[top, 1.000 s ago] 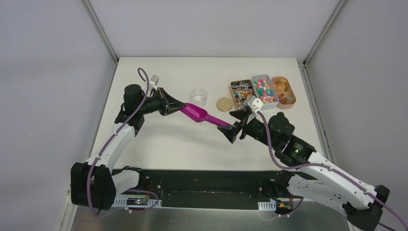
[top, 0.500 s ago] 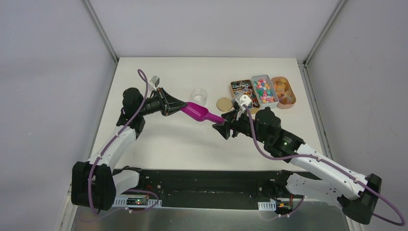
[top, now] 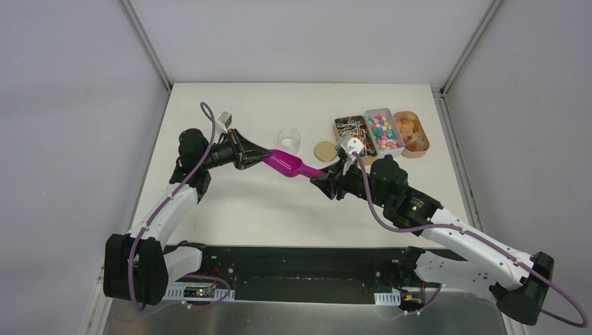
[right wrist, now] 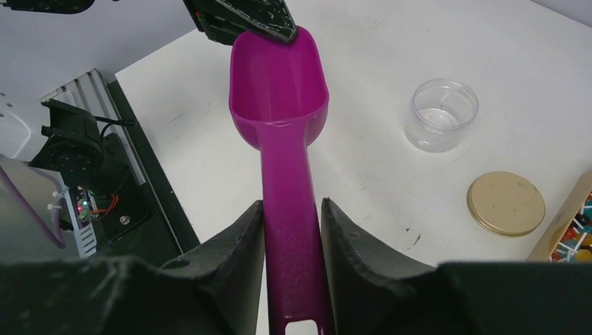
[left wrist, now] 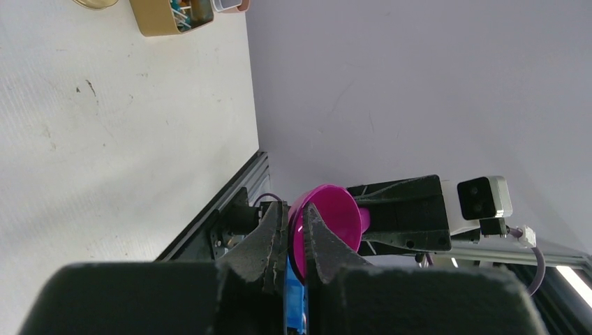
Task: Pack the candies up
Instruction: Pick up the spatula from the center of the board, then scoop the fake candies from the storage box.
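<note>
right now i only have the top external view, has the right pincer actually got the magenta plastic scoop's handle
Observer: In the right wrist view, the right pincer has its fingers pressed against both sides of the magenta plastic scoop handle.
Operator: anything in the bowl
Observer: No. The right wrist view looks straight into it, and it is empty.
Operator: and the left pincer's hold
Observer: In the left wrist view, the left pincer is shut on the bowl's front rim, which runs between its fingers.
</note>
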Tool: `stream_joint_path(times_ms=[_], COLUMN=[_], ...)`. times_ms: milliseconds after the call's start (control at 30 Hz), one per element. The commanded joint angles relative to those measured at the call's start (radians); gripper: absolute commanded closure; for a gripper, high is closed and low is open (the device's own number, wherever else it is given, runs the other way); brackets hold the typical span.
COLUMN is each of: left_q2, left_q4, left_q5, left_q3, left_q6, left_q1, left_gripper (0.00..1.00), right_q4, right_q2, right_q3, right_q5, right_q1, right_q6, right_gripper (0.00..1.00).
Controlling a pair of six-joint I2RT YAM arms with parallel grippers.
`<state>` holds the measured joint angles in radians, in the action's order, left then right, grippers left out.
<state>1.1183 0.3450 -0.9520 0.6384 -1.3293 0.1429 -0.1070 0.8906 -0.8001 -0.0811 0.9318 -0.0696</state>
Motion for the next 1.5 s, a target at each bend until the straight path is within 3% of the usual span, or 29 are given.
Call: stream_joint_path(times_ms=[0, 133, 233, 367, 533, 767, 1000, 1167, 1467], left_q2=[-0.017, -0.014, -0.021, -0.033, -0.034, -0.053, -0.092, -0.13, -0.14], left_q4=[0.055, 0.056, 0.037, -0.078, -0.317, -0.568, -0.708, -0.723, -0.71], left_q5=[-0.019, -0.018, 0.004, 0.044, 0.104, 0.27, 0.445, 0.607, 0.668], left_q3=[-0.003, -0.003, -0.006, 0.038, 0.162, 0.278, 0.301, 0.26, 0.224], left_q6=[-0.021, -0.011, 0.015, 0.13, 0.379, 0.713, 0.99, 1.053, 1.068], left_q1=[-0.004, -0.005, -0.005, -0.006, -0.006, -0.006, 0.0, 0.074, 0.114], left_gripper=[1.0, 0.97, 0.7, 0.39, 0.03, 0.01, 0.01, 0.01, 0.01], right_q4=[0.034, 0.033, 0.036, 0.002, -0.101, -0.285, -0.482, -0.603, -0.828], right_q2=[0.0, 0.001, -0.009, -0.031, -0.063, -0.007, 0.163, 0.282, 0.487], right_q3=[-0.065, -0.076, -0.077, -0.087, -0.12, -0.237, -0.378, -0.507, -0.701], right_q5=[-0.027, -0.04, -0.026, 0.032, 0.229, 0.447, 0.45, 0.421, 0.482], right_q1=[0.001, 0.001, 0.002, 0.001, -0.001, -0.062, -0.29, -0.463, -0.694], right_q6=[0.008, 0.011, 0.011, 0.025, 0.063, 0.134, 0.17, 0.177, 0.215], right_gripper=[0.67, 0.89, 1.0, 1.0, 1.0, 1.0, 1.0, 1.0, 1.0])
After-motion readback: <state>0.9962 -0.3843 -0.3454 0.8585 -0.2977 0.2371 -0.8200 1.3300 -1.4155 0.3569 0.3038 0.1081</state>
